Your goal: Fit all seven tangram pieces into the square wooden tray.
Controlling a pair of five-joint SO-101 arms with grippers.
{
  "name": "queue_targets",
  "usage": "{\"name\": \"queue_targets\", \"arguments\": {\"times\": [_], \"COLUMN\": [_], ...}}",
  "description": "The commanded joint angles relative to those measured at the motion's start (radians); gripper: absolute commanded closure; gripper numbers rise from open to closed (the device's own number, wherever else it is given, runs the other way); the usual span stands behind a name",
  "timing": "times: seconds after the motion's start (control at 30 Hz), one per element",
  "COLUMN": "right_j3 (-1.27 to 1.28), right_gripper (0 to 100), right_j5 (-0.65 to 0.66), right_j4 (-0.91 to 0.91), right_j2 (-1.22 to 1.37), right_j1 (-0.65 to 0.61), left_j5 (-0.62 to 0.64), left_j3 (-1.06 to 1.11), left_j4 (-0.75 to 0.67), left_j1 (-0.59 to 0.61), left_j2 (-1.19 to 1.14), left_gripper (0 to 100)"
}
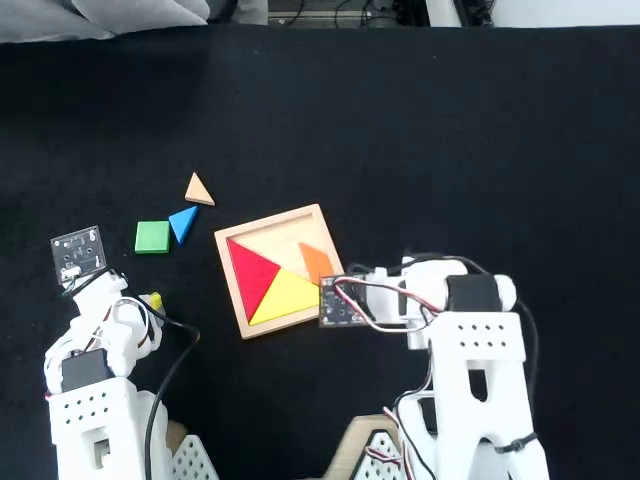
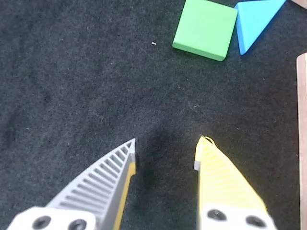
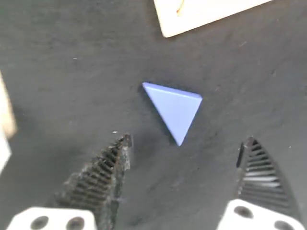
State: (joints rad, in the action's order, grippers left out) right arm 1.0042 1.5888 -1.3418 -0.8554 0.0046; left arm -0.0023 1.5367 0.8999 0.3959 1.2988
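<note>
The square wooden tray (image 1: 268,222) lies tilted at the table's middle and holds a red triangle (image 1: 252,272), a yellow triangle (image 1: 287,295) and an orange piece (image 1: 317,262). To its left on the black cloth lie a green square (image 1: 152,237), a blue triangle (image 1: 183,222) and a tan triangle (image 1: 198,189). My right gripper (image 3: 187,143) stands open just above a lavender triangle (image 3: 175,110), which lies on the cloth near a tray corner (image 3: 201,14). My left gripper (image 2: 168,143) is open over bare cloth, short of the green square (image 2: 205,28) and the blue triangle (image 2: 256,21).
The right arm (image 1: 470,320) leans over the tray's near right corner. The left arm (image 1: 95,350) stands at the front left, with a small circuit board (image 1: 78,252) above it. Black cloth covers the whole table; grey fabric (image 1: 100,15) lies at the far left edge.
</note>
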Motion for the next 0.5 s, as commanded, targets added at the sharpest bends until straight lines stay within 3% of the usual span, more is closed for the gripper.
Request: {"name": "queue_targets", "arguments": {"times": [0.0, 0.33, 0.47], "right_j3": [0.042, -0.102, -0.168], "right_gripper": [64.9, 65.0, 65.1], "right_j5": [0.037, 0.038, 0.104], "right_j4": [0.144, 0.238, 0.239], "right_j2": [0.028, 0.479, 0.601], "right_j1": [-0.008, 0.005, 0.041], "left_j5": [-0.006, -0.006, -0.006], "left_j3": [-0.007, -0.007, -0.007], "left_j4": [-0.015, -0.015, -0.015], "left_j1": [-0.012, -0.013, -0.013], "left_j2": [0.008, 0.008, 0.008], "left_gripper": [79, 79, 79]}}
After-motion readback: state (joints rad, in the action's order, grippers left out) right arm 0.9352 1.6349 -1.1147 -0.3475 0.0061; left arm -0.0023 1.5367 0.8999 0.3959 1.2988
